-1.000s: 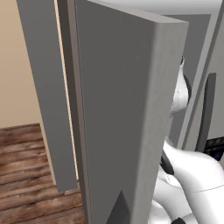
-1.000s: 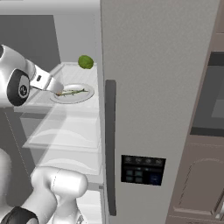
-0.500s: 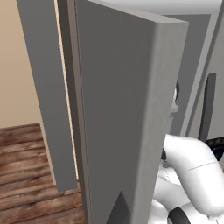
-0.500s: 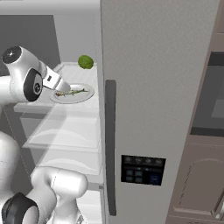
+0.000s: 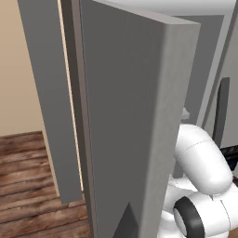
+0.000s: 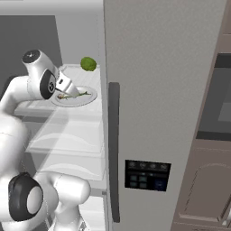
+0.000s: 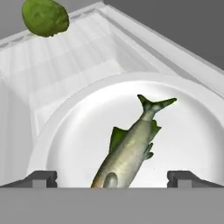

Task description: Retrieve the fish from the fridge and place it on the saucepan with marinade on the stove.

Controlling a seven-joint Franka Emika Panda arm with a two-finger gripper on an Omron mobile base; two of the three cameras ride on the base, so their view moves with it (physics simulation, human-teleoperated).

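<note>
Fruit [image 7: 45,16], round, green and dimpled, sits near your plate [image 7: 74,131] on the ribbed white fridge [image 6: 162,67] shelf. Your slim greenish-brown fish [image 7: 129,151] lies on that smooth white plate, between the spread-apart jaws of your gripper [image 7: 111,178], ungrasped.

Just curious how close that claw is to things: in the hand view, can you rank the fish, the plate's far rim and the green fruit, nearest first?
1. Fish, between the open gripper tips.
2. Plate's far rim, beyond the tail.
3. Green fruit, back on the shelf, upper left.
</note>
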